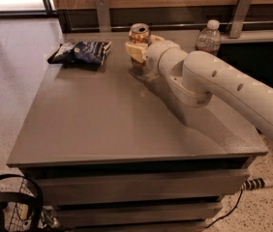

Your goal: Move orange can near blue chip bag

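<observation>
The gripper (137, 47) pinched the orange can (139, 32) above the table (112, 124); the blue chip bag (81, 52) lay at its nine o'clock.

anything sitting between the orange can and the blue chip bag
Nothing visible. Only bare table separates the orange can, held in the gripper, from the blue chip bag. The water bottle stands on the can's other side.

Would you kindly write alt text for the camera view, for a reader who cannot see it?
A white robot arm's gripper grips an orange can at the far side of a grey table, to the right of a blue chip bag lying flat. A clear water bottle stands at the far right.
</observation>
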Robot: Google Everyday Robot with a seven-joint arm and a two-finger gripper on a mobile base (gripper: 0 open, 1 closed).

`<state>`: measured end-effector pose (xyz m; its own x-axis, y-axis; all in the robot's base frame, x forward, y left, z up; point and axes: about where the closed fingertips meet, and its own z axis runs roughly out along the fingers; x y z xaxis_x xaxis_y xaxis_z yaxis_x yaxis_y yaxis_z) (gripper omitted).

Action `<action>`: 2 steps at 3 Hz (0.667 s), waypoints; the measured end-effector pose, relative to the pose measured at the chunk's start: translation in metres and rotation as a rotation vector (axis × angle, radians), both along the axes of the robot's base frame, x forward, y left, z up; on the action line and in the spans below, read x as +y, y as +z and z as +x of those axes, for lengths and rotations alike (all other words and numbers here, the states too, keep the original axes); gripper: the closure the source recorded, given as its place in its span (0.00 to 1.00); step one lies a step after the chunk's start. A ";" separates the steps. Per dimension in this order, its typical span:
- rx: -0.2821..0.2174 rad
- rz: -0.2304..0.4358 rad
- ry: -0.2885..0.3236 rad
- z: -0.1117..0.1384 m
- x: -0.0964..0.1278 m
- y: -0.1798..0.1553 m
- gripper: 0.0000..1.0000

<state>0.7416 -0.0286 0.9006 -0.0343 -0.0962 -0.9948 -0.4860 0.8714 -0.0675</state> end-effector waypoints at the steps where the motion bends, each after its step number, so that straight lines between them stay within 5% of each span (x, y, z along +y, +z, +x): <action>1: -0.022 0.031 0.056 0.022 0.017 -0.003 1.00; 2: -0.020 0.080 0.114 0.035 0.043 -0.014 1.00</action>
